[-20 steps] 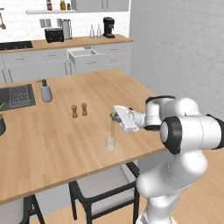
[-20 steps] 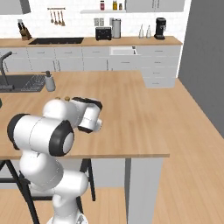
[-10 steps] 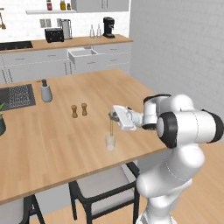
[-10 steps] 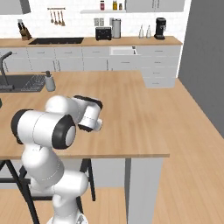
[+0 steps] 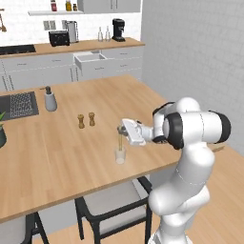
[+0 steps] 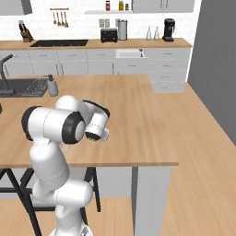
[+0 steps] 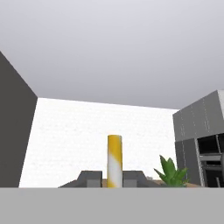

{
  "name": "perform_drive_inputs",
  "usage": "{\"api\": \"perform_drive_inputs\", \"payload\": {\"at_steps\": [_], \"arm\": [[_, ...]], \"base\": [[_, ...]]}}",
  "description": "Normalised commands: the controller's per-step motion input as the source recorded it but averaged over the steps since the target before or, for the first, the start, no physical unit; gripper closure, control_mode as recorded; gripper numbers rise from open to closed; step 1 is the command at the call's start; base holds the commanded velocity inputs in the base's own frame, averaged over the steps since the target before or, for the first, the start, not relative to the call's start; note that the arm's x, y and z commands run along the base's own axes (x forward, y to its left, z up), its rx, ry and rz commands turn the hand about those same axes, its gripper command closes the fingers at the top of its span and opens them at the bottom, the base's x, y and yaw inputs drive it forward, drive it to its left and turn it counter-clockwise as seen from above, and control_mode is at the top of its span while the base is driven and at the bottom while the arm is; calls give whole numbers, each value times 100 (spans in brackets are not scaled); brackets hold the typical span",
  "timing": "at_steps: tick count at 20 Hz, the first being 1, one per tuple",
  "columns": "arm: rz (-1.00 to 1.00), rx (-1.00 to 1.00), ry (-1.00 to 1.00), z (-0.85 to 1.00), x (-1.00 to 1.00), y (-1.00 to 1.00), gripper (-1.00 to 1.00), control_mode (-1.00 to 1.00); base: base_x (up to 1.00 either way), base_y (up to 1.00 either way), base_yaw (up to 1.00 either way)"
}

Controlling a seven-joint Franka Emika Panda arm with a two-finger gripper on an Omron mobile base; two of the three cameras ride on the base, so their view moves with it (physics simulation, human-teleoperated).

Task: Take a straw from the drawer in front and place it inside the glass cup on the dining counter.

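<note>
In the hand view the straw (image 7: 114,161) rises upright at bottom centre, pale yellow with white, clasped between the fingertips (image 7: 89,178). In the left base view the gripper (image 5: 123,129) holds it vertical, centre frame, its lower end inside the glass cup (image 5: 120,155) on the dining counter (image 5: 57,147).

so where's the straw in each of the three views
Left base view: the straw stands upright at the picture's centre, its lower end in the glass cup, its top at the gripper.
Right base view: I can't make it out; the arm covers that spot.
Hand view: a yellow-and-white stick rises at bottom centre, between the fingers.
Shared landmark: the soap dispenser beside the sink, in both base views.
</note>
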Motion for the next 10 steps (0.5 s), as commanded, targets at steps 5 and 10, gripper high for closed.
{"api": "perform_drive_inputs", "payload": {"at_steps": [5,10], "arm": [[0,0,0,-16,9,0,100,-100],[0,0,0,-11,7,1,100,-100]], "base": [[0,0,0],[0,0,0]]}}
